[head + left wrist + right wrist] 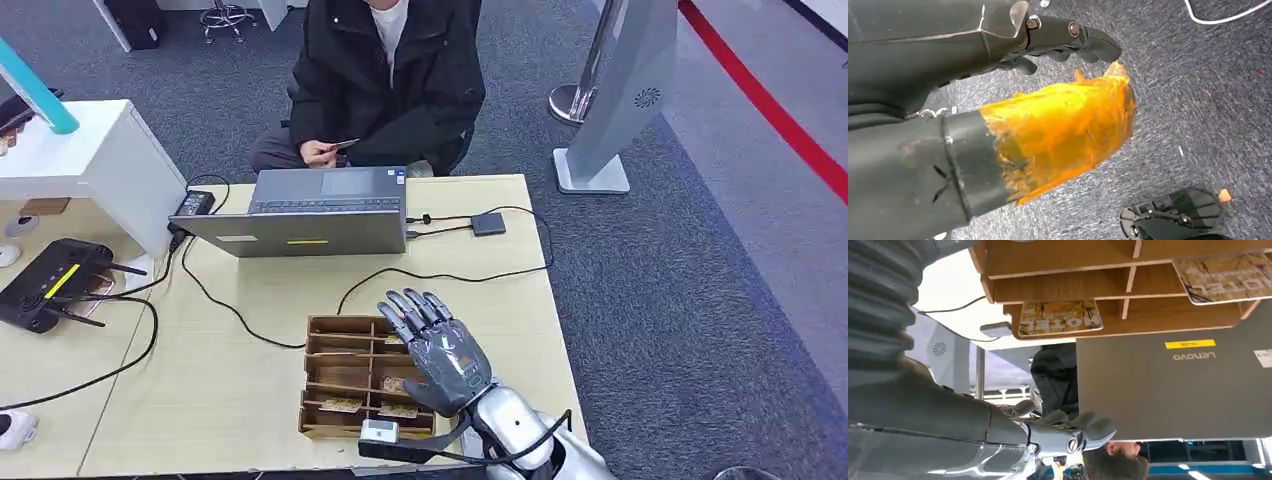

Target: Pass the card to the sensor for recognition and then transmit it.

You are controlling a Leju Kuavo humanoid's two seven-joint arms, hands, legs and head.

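Observation:
My right hand (440,350) hovers over the right side of a wooden card rack (325,325) near the table's front edge, fingers spread and holding nothing. Patterned cards (340,405) lie in the rack's slots, and the right wrist view shows two cards (1060,317) beyond the fingers (1083,430). A small dark sensor pad (488,223) lies at the back right, wired to the laptop (310,225). A seated person behind the table holds a card (345,145). My left hand (1058,100), its thumb wrapped in orange, hangs over the carpet with nothing in it.
Black cables (230,310) cross the table between laptop and rack. A black router (50,285) and a white stand (90,160) sit to the left. A grey floor post (620,100) stands on the carpet at the back right.

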